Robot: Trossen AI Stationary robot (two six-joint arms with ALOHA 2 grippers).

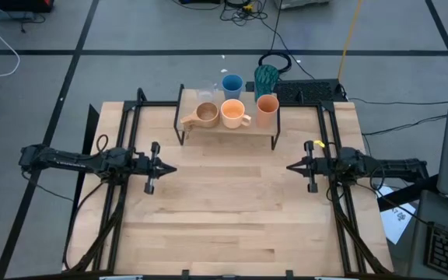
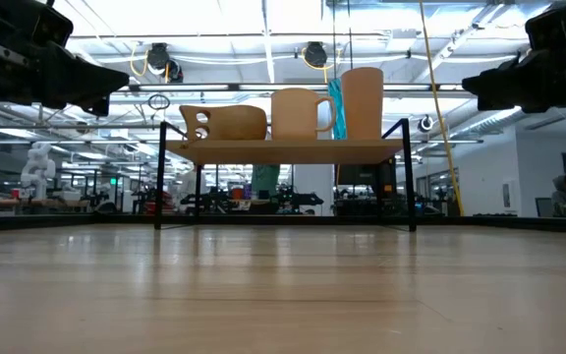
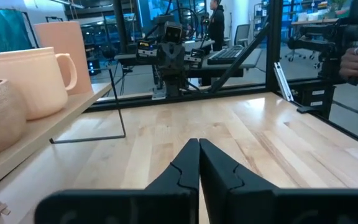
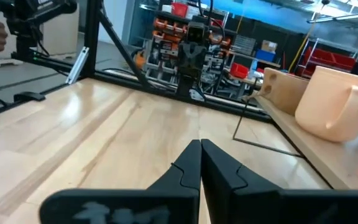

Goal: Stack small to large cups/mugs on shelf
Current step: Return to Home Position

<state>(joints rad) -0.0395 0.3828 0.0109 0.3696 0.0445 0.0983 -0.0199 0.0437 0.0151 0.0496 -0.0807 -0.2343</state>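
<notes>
The shelf [image 1: 228, 127] stands at the table's far middle on thin black legs. Its front row holds the tan wooden cup [image 1: 206, 114], the orange handled mug [image 1: 233, 113] and the orange-brown tumbler [image 1: 267, 109], each resting on its base. Behind them stand the clear glass [image 1: 207, 94], the blue cup [image 1: 232, 84] and the teal tumbler [image 1: 266, 77]. My left gripper [image 1: 169, 169] hovers shut at the table's left, pointing level toward the middle. My right gripper [image 1: 292, 166] hovers shut at the right, facing it. Both are nearer than the shelf and hold nothing.
Black frame rails [image 1: 123, 140] run along both sides of the table. A keyboard [image 1: 309, 91] and headphones [image 1: 275, 61] lie beyond the far edge. A person's hand [image 3: 356, 59] shows beside the table. Bare wood [image 1: 232, 202] lies between and in front of the grippers.
</notes>
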